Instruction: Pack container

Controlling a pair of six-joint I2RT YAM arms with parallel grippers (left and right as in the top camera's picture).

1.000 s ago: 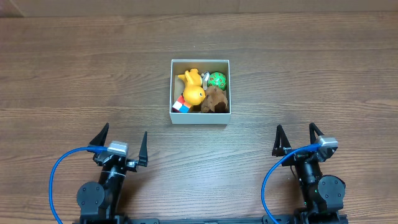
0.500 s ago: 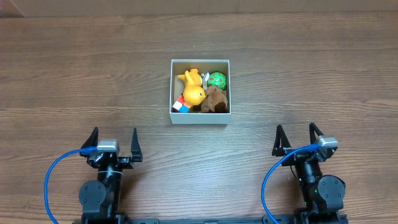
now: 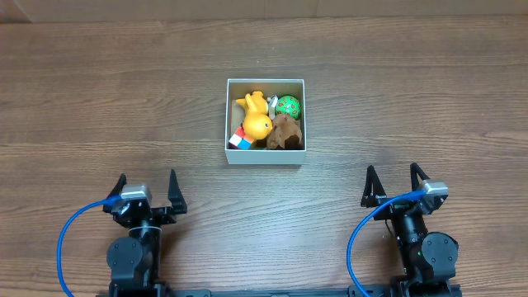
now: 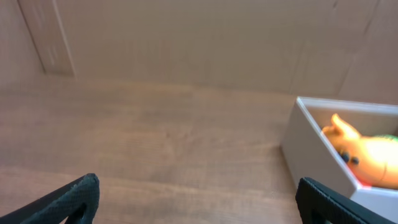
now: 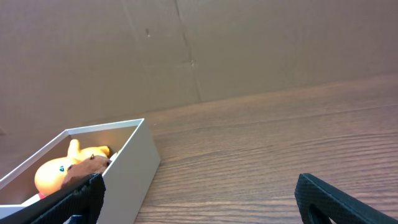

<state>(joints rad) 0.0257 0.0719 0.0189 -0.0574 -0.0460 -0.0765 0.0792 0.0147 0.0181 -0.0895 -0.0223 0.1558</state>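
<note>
Compared with one second before, the left claw (image 3: 147, 177) has turned from a slanted pose to a straight one and has shifted a little toward the left side of the tabletop (image 3: 429, 91). Everything else is in the same place. Its two fingers (image 3: 172, 183) are spread wide with nothing between them. The left wrist view shows the same: both dark fingertips (image 4: 71, 198) stand at the lower corners, with bare wood between.

The right claw (image 3: 393, 170) is also spread wide and empty, near the front right of the tabletop. In its own camera, one fingertip (image 5: 333, 194) is at each lower corner.

The container (image 3: 266, 158) stands in the middle of the tabletop, well apart from both claws and a bit nearer to the far edge. Inside it lie a yellow toy (image 3: 257, 124), a green ball (image 3: 288, 106) in the far right corner, a brown plush (image 3: 285, 134) just beside the yellow toy, and a small red, white and blue block (image 3: 240, 140) in the front left corner. From the left wrist, the container (image 4: 311, 155) appears at the right with the yellow toy (image 4: 367, 152) over its rim. From the right wrist, the container (image 5: 134, 168) is at the left.

A blue cable (image 3: 74, 235) curves from each arm.
</note>
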